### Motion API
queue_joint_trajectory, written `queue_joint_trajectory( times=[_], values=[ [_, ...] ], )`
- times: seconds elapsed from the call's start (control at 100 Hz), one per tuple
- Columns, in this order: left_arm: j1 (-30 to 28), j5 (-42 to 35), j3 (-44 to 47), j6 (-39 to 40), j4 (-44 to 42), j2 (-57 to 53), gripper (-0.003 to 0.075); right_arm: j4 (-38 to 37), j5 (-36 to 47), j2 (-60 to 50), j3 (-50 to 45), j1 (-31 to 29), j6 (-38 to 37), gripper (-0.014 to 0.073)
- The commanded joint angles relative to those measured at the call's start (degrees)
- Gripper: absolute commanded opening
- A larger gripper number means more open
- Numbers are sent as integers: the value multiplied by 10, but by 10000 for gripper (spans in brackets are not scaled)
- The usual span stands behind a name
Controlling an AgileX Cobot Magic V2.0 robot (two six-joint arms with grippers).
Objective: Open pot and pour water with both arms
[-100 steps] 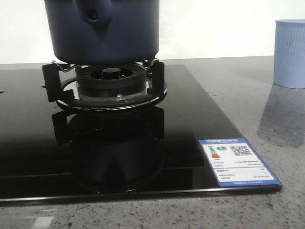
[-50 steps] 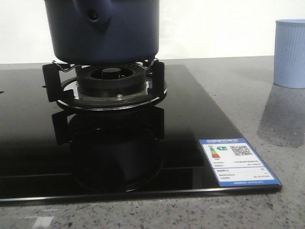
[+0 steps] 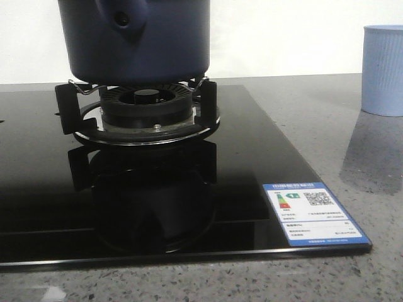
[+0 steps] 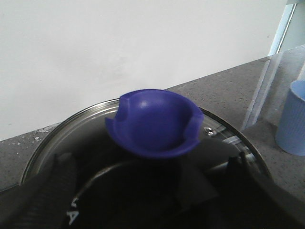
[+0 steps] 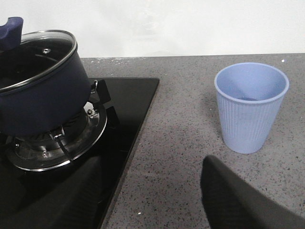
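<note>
The dark navy pot (image 3: 138,44) sits on the gas burner (image 3: 146,104), its handle stub (image 3: 123,19) facing the camera. It also shows in the right wrist view (image 5: 43,105) with its glass lid (image 5: 38,52) on. In the left wrist view the lid (image 4: 228,138) carries a blue cupped knob (image 4: 155,121). My left gripper (image 4: 152,191) is open just over the lid, its fingers (image 4: 59,183) wide on either side, short of the knob. My right gripper (image 5: 147,186) is open and empty above the counter, between the stove edge and the cup. Neither gripper shows in the front view.
A pale blue ribbed cup (image 5: 250,107) stands on the grey speckled counter (image 5: 186,143) to the right of the stove; it also shows in the front view (image 3: 383,69). The black glass hob (image 3: 239,163) carries a label (image 3: 315,212) at its front right corner. A white wall lies behind.
The pot and burner stand have shifted very slightly to the left in the front view. Nothing else has visibly moved.
</note>
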State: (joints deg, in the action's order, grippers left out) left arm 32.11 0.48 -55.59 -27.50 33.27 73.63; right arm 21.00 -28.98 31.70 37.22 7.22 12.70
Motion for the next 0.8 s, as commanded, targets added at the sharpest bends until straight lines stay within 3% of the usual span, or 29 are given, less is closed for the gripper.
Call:
queue_joint_trajectory(
  times=[0.0, 0.6, 0.79],
  values=[
    [5, -49, -42, 0, -3, 9, 569, 8, 42, 6, 21, 2, 5, 411],
    [4, -51, -94, 0, -46, 68, 560, 8, 42, 6, 21, 2, 5, 411],
    [4, -52, -94, 0, -46, 68, 420, 8, 42, 6, 21, 2, 5, 411]
  ],
)
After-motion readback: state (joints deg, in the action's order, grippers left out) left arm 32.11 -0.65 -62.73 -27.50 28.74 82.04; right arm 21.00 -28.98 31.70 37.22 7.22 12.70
